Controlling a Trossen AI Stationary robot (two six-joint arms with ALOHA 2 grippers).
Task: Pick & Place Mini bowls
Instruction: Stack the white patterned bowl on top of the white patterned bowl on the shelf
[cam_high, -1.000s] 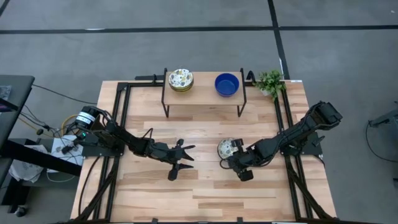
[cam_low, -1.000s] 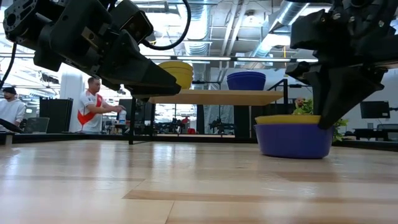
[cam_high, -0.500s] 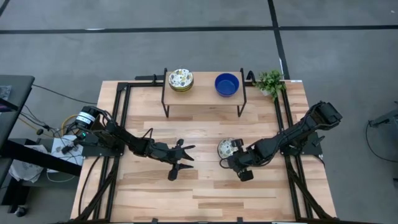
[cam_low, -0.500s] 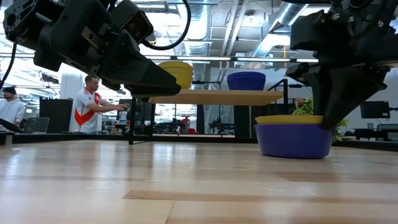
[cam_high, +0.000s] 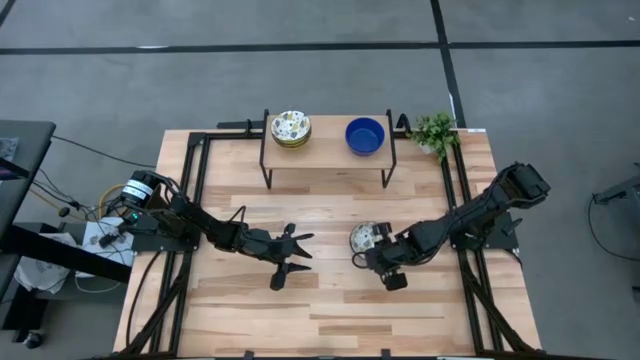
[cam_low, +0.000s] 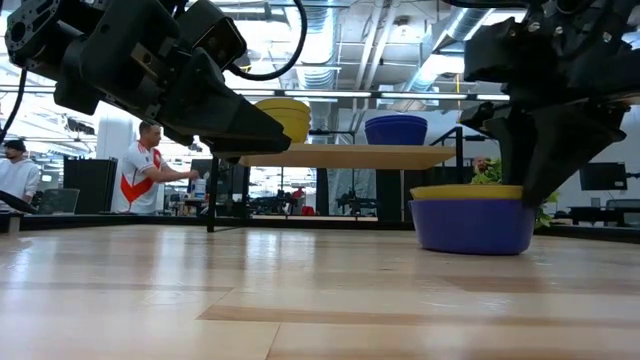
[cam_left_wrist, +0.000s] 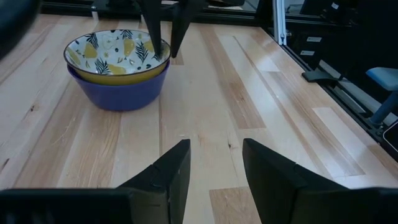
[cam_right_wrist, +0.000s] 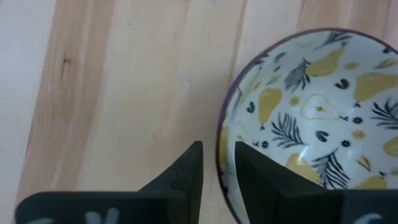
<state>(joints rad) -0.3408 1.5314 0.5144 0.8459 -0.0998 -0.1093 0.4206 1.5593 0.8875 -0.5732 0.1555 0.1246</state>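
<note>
The right gripper (cam_high: 372, 257) straddles the near rim of a patterned bowl (cam_right_wrist: 323, 118) on the table (cam_high: 330, 310), its fingers close-set with one inside the wall and one outside; whether they already pinch the rim I cannot quite tell. This looks like the grasping step, so next comes a firm squeeze and a straight lift. The bowl is white inside with yellow pears and dark leaves, nested in a blue bowl (cam_left_wrist: 124, 93). Farther back, a shelf (cam_high: 328, 155) carries another patterned bowl (cam_high: 290, 127) and a solid blue one (cam_high: 365, 136). The left gripper (cam_high: 296, 253) waits spread open, well apart.
</note>
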